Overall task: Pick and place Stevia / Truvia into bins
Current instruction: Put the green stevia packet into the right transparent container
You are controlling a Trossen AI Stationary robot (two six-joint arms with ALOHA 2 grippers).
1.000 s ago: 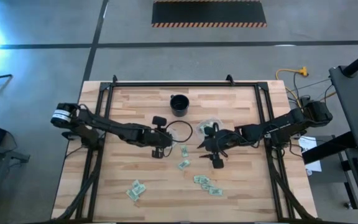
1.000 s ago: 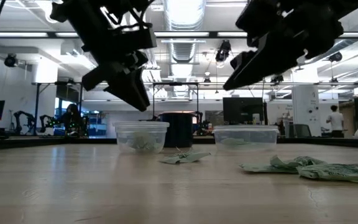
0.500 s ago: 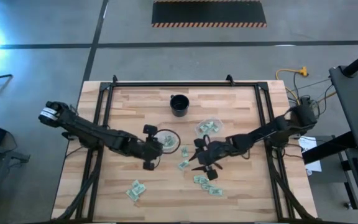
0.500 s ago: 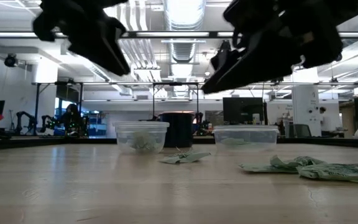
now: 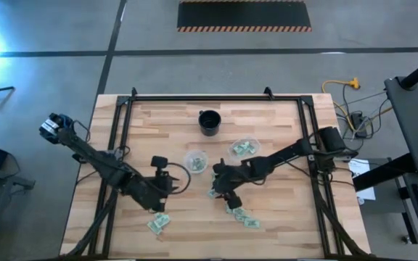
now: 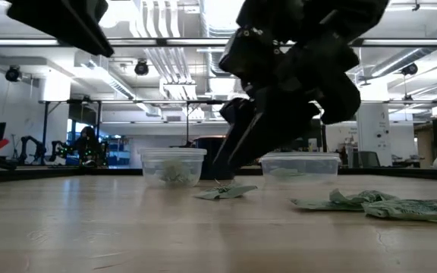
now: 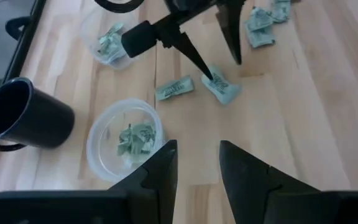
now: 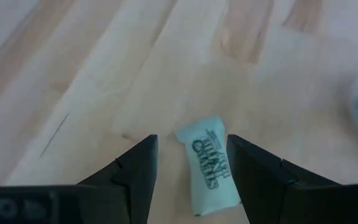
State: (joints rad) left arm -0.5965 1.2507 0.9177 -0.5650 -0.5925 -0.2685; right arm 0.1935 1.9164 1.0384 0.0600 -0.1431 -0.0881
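High view: black cup [image 5: 209, 122] sits near the table's [image 5: 158, 123] far edge, use it as the landmark. Two clear bins lie just on the near side of it: left bin [image 5: 195, 162] nearly straight toward the near edge from it, right bin [image 5: 243, 148] off to its right. Both hold green-and-white packets.

Right gripper [image 5: 219, 190] is down low, past the left bin as seen from the cup, fingers spread with a gap between them, nothing gripped. Right wrist view has one packet [image 8: 207, 165] lying flat on the wood between the two fingers [image 8: 137, 171], not pinched. Dark print on it, two lines; can't make out the words reliably.

Left gripper [image 5: 163, 183] is farther from the cup and to its left, beyond the left bin. Fingers [image 7: 160, 169] are parted in the left wrist view, nothing between them.

Loose packets, all farther from the cup than the bins: one by the right gripper tips [image 7: 221, 87], one beside it [image 7: 174, 88], a cluster toward the near edge [image 5: 242, 214], another pair near the left gripper [image 5: 158, 222]. Print on these is too small to read.

Low view: both bins stand upright in front of the cup, crumpled packets on the wood at right.
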